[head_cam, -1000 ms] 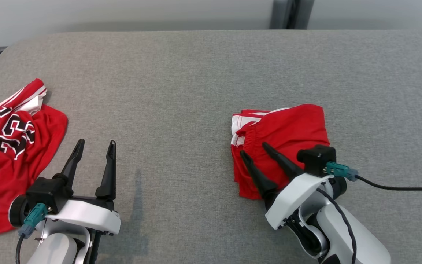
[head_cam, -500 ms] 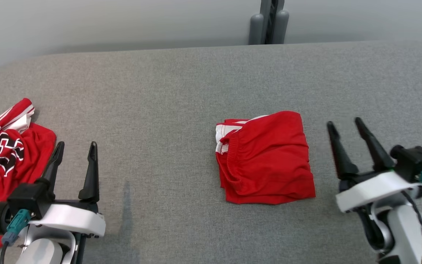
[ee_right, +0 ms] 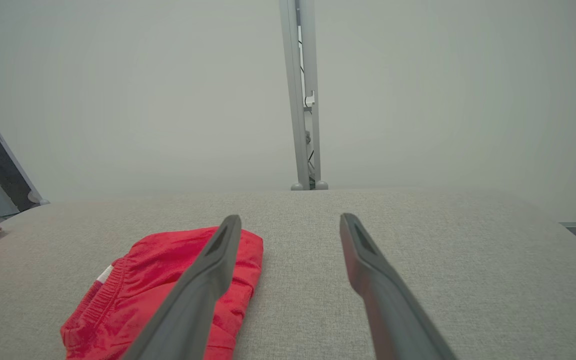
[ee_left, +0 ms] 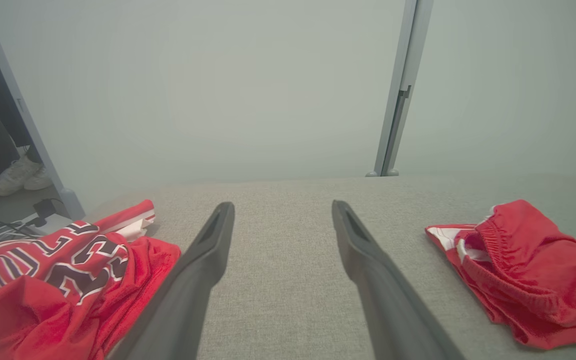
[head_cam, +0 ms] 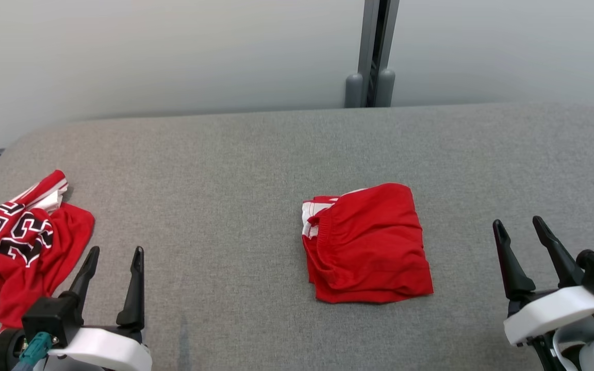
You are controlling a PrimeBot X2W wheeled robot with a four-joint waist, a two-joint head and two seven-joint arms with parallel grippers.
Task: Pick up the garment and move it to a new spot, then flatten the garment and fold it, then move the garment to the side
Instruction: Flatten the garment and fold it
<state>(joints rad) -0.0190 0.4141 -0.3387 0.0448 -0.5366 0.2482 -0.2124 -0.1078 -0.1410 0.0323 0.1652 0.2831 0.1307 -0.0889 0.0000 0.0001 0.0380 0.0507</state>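
Note:
The garment (head_cam: 366, 245) is a pair of red shorts with white trim, folded into a compact square in the middle of the grey padded table (head_cam: 256, 170). It also appears at the right of the left wrist view (ee_left: 523, 270) and at the lower left of the right wrist view (ee_right: 168, 285). My right gripper (head_cam: 517, 222) stands open to the right of it, apart from the cloth, fingers empty (ee_right: 290, 218). My left gripper (head_cam: 115, 252) is open and empty at the lower left (ee_left: 282, 206), well left of the shorts.
A crumpled red jersey (head_cam: 23, 242) with black-and-white lettering lies at the table's left edge, just left of my left gripper (ee_left: 58, 270). A grey post (head_cam: 374, 51) rises behind the table's far edge. A person's shoes (ee_left: 15, 175) stand on the floor beyond the left end.
My right gripper has lifted off the folded shorts and drawn back to the right, leaving them on the table. The head camera has tilted up, showing more wall. The left gripper stays open.

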